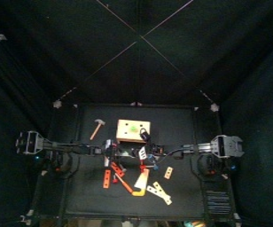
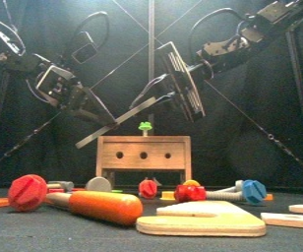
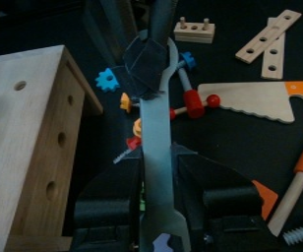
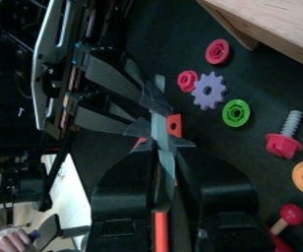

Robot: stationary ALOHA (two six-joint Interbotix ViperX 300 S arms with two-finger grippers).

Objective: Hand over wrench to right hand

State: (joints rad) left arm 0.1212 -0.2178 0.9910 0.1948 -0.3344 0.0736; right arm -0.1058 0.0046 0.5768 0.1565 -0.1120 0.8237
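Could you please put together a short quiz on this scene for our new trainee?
1. True or false: the wrench lies on the table.
2. What stands on top of the wooden box? A) a red gear B) a green bolt C) a saw
3. Which pincers are on the wrench?

Key:
1. False. It is held in the air in front of the box.
2. B.
3. Both. The left pincer grips one end, and the right pincer is closed on the other.
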